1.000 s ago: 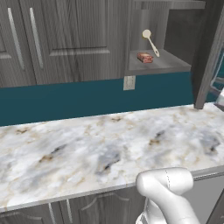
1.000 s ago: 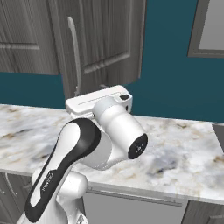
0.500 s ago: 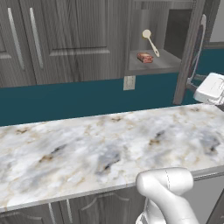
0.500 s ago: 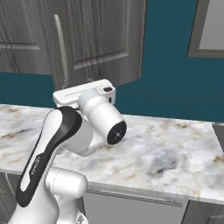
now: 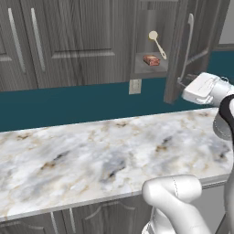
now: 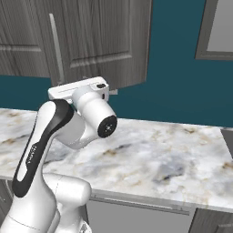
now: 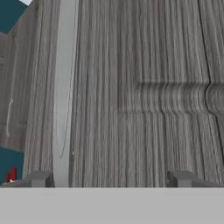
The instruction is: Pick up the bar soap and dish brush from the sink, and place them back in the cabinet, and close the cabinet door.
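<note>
Wall cabinet, left base view: door stands part-open, swung out to the right of the opening, silver bar handle on its outer face. Inner shelf holds two items. Bar soap lies flat on the shelf floor, near the front edge. Dish brush stands tilted behind and above the soap, round head at top left, thin handle slanting down to the right toward the back corner. Whether brush and soap touch cannot be told.

Gripper, hand view: the two dark fingertips stand wide apart at the bottom, the lower end of the door handle between them. They face the woodgrain door panel close up. The handle runs as a pale vertical strip just to the right of the left fingertip. A sliver of red shows at the lower left edge, past the door.

Right base view: white hand sits against the lower part of the door, under the handle. Contact cannot be confirmed.

Marble counter runs below the cabinet, with a teal wall behind. A wall outlet sits just under the cabinet's bottom edge.
</note>
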Available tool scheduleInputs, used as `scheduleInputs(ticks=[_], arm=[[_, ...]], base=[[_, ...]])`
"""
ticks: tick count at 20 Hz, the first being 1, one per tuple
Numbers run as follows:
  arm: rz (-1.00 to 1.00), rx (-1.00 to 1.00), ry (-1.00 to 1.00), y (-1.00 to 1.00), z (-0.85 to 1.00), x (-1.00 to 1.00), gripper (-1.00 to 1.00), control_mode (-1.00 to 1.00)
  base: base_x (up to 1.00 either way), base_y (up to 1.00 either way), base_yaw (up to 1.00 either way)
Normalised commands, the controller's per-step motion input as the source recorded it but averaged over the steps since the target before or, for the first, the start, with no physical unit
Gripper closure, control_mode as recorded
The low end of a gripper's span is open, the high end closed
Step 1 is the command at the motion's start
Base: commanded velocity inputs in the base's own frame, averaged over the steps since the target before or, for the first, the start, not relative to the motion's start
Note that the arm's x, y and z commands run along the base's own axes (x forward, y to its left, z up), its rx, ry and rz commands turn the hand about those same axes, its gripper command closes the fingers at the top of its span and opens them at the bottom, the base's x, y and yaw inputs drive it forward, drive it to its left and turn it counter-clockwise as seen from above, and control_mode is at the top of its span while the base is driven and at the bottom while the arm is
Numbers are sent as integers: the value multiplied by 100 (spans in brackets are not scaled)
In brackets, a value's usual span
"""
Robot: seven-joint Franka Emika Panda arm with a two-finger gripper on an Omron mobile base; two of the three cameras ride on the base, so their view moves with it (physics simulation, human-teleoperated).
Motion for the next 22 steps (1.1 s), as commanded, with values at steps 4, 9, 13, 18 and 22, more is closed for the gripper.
scheduleInputs(ticks=[4, 9, 13, 18, 22], arm=[[0, 0, 0, 26, 0, 50, -100, -100], [0, 0, 0, 23, 0, 51, -100, -100], [0, 0, 0, 17, 0, 51, -100, -100], [0, 0, 0, 17, 0, 56, -100, -100], [0, 0, 0, 19, 0, 57, -100, -100]], base=[[0, 0, 0], [0, 0, 0], [0, 0, 0], [0, 0, 0], [0, 0, 0]])
